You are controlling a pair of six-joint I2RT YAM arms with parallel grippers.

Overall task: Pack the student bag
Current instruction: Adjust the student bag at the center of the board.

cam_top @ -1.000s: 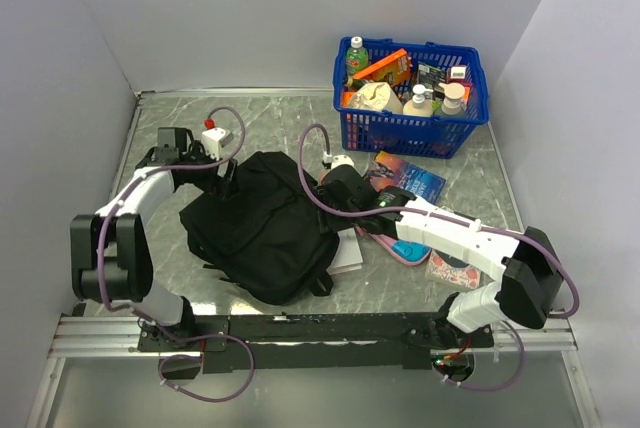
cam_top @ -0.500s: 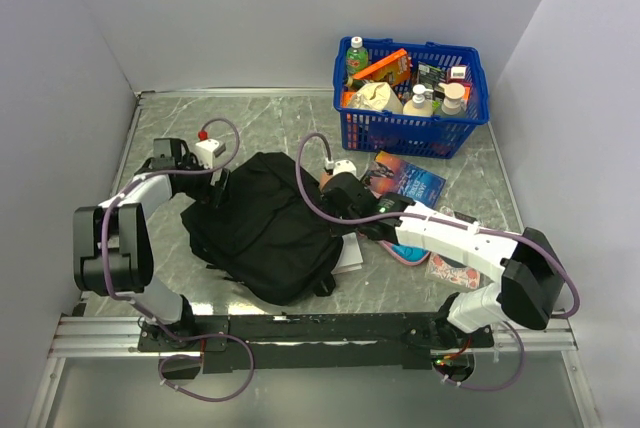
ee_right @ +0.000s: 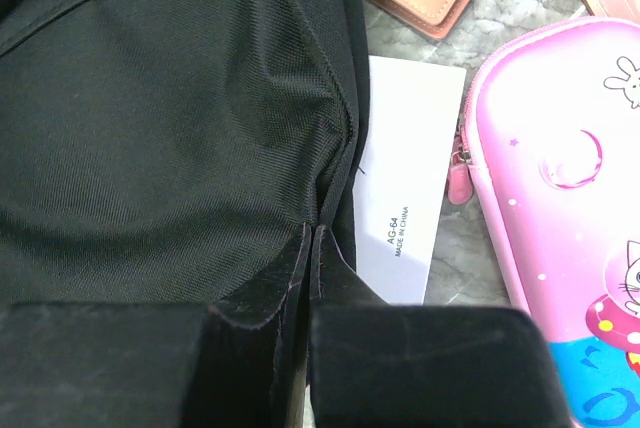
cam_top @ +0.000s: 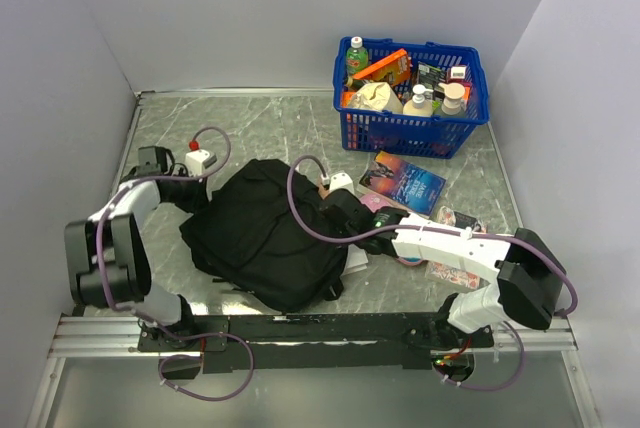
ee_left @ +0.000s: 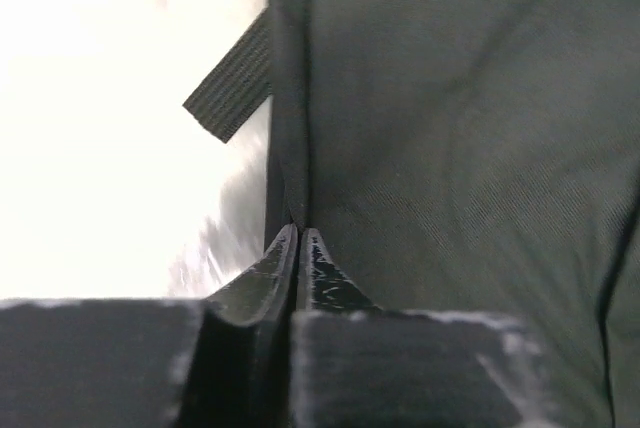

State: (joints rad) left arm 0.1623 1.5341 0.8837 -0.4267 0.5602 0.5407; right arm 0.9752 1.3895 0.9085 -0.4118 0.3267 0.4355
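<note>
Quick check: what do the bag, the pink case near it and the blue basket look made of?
Student bag: matte black woven fabric; fine weave and soft folds show in the wrist views. Pink case: smooth, faintly glossy printed shell with a zipper, probably plastic or coated foam. Blue basket: rigid plastic, judging by its moulded lattice walls.

Marbled table [cam_top: 260, 123] bears student bag [cam_top: 265, 233], basket [cam_top: 410, 130] (blue, full), book [cam_top: 408, 178]

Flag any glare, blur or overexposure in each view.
Left wrist: left half blown out white beside the student bag, fabric soft. Right wrist: evenly lit, sharp; print on the white card is legible. Top external: even light, mild sheen on the table.
</note>
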